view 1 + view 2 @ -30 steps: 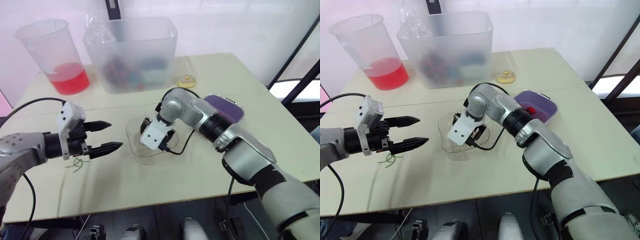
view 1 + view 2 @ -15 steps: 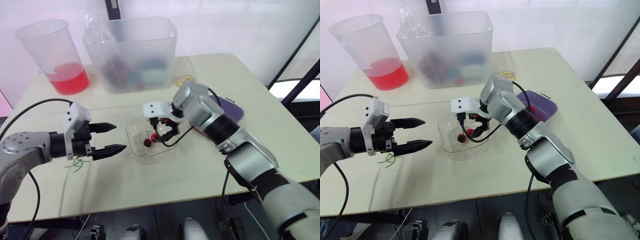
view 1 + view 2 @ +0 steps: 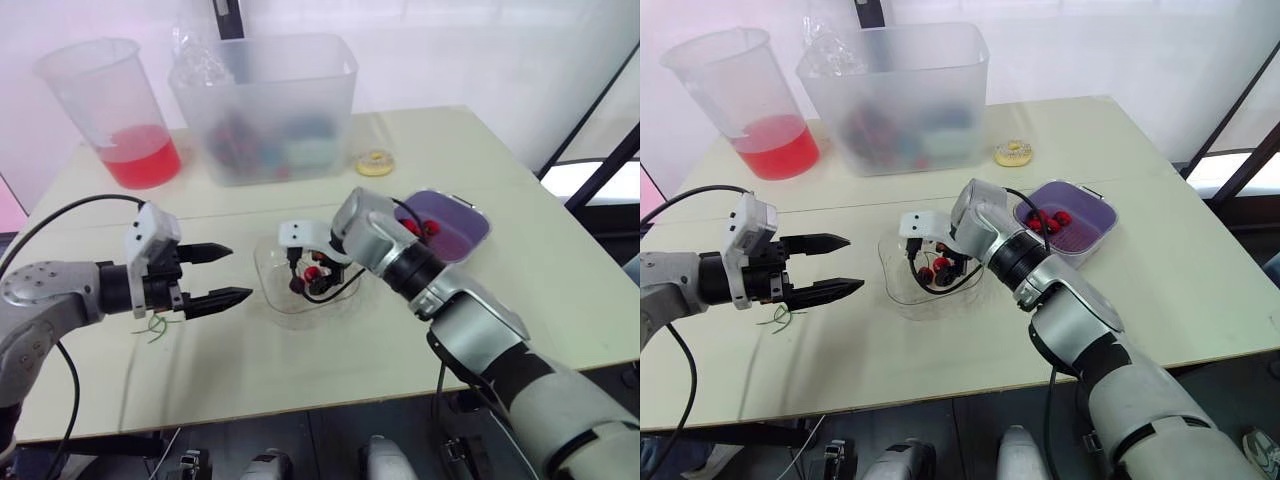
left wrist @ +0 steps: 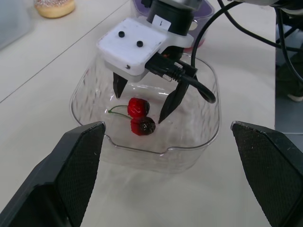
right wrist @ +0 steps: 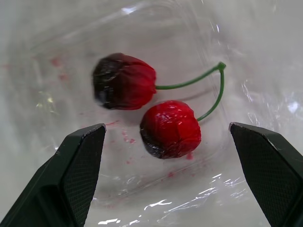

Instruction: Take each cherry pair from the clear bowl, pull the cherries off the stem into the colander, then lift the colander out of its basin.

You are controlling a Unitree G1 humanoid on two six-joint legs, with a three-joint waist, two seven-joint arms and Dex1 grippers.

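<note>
The clear bowl (image 3: 283, 311) sits mid-table with one cherry pair (image 4: 139, 117) on a green stem inside. My right gripper (image 3: 312, 276) reaches down into the bowl, open, one finger on each side of the two red cherries (image 5: 156, 109) and touching neither. My left gripper (image 3: 239, 272) hovers open and empty to the left of the bowl, pointing at it. To the right of the bowl stands the purple colander (image 3: 472, 216) in its basin, holding several loose cherries (image 3: 1045, 220).
A big translucent bin (image 3: 265, 105) and a pitcher of red liquid (image 3: 120, 110) stand along the back edge. A doughnut (image 3: 375, 161) lies behind the colander. A loose green stem (image 3: 155, 328) lies on the table under my left gripper.
My right gripper has turned and come back down over the cherry pair in the bowl. The left gripper edged slightly toward the bowl, still open.
</note>
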